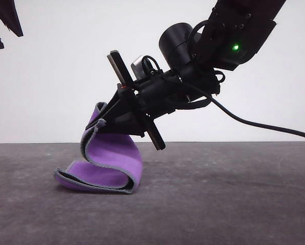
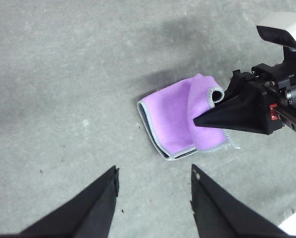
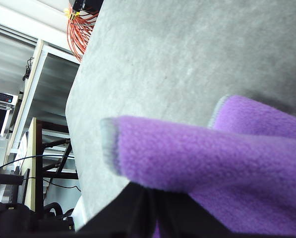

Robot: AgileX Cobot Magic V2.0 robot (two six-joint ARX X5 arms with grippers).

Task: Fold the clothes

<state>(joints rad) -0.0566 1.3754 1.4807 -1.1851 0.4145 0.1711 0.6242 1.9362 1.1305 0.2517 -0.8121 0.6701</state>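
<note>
The grey, matte, faintly mottled table surface (image 1: 234, 204) is carrying a small, soft fleece cloth, bright purple on one face and dark grey on the other, with grey stitched edging (image 1: 114, 161), near its middle. The black right gripper (image 1: 98, 122) is pinching the cloth's upper edge with its fingers pressed together, lifting that edge while the lower part is lying doubled over on the surface in a loose S-curve. The black left gripper (image 2: 155, 198) is hovering above the surface with its tapered fingers (image 2: 98, 206) spread apart, touching nothing.
</note>
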